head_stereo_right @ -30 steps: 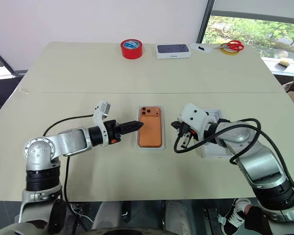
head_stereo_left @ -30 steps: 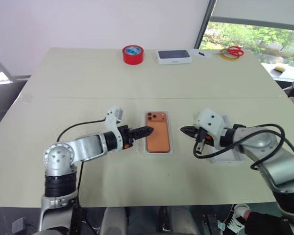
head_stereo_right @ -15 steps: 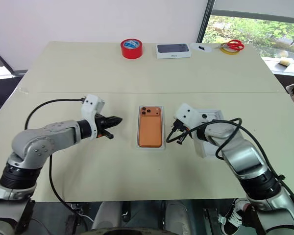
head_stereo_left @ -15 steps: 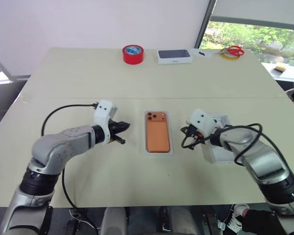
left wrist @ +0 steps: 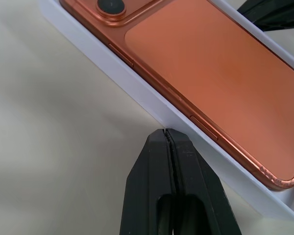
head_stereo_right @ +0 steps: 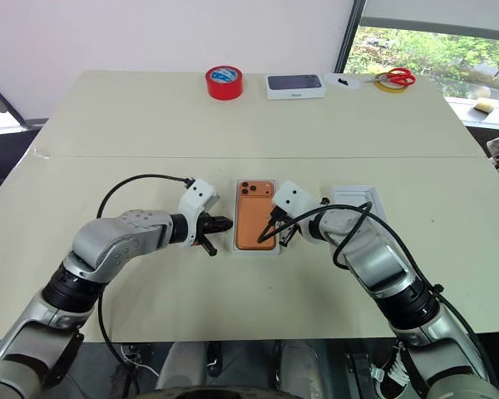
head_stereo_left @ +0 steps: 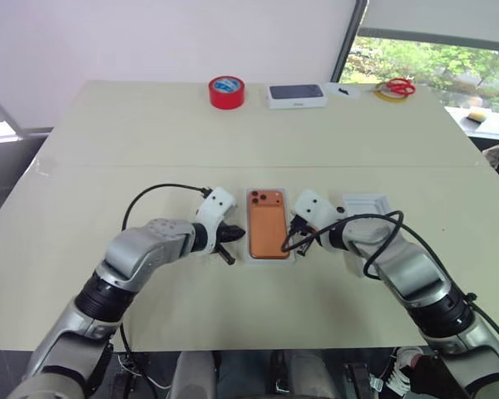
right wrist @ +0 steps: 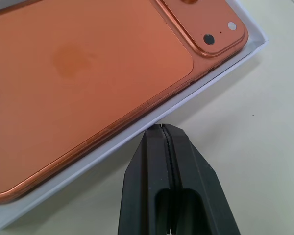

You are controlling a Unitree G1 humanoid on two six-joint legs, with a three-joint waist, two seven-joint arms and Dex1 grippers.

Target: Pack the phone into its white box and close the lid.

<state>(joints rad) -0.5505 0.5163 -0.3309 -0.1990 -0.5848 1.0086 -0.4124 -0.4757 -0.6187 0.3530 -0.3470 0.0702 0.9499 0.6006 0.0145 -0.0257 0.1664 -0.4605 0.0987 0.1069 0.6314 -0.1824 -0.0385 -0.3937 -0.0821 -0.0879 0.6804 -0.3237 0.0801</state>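
From the head views, the phone (head_stereo_left: 266, 228) lies back up in the white box (head_stereo_left: 269, 257) near the middle of the bench (head_stereo_left: 150, 133). The left gripper (head_stereo_left: 229, 236) sits just beside the box's left wall, the right gripper (head_stereo_left: 293, 238) just beside its right wall. The lid (head_stereo_left: 365, 205) lies inside up to the right of the box, past the right gripper. A red tape roll (head_stereo_left: 226, 91) stands well beyond the box at the far edge.

In the left wrist view, that gripper's fingers are pressed together, empty, tips at the box's wall.

In the right wrist view, the fingers are likewise closed on nothing, tips at the opposite wall.
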